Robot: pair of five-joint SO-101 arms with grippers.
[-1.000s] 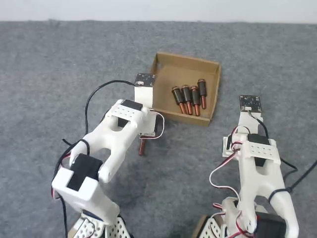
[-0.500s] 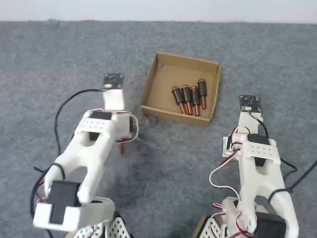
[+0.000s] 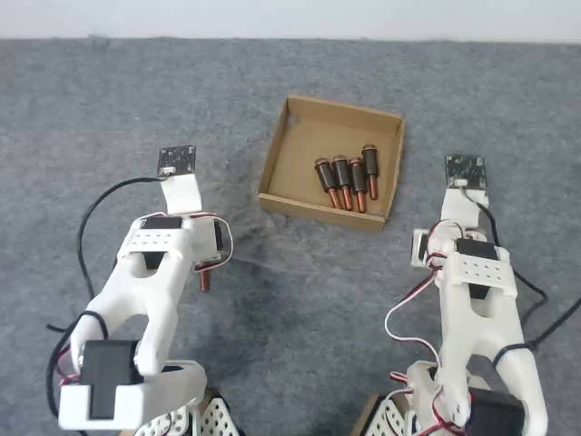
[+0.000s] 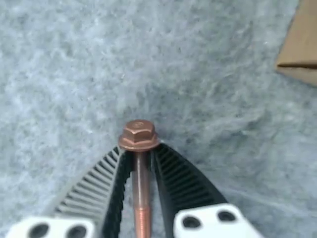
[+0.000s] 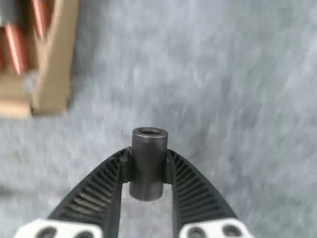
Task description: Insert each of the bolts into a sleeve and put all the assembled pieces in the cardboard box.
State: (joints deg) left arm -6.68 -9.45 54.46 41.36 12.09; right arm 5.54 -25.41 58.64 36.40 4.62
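Left gripper (image 4: 138, 148) clamps a hex bolt (image 4: 138, 135) left of the cardboard box (image 3: 300, 150). Right gripper (image 5: 148, 154) clamps a sleeve (image 5: 147, 171) right of it. Next they must meet, axes aligned.

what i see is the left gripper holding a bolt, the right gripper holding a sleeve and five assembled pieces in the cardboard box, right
Not five: the high view shows four assembled pieces in the cardboard box. The left gripper holds a bolt, the right gripper a sleeve.

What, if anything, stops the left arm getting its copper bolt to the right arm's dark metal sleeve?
Probably nothing, likely yes: just grey carpet lies between the left gripper with its copper bolt and the dark sleeve in the right gripper; the brown cardboard box sits farther back.
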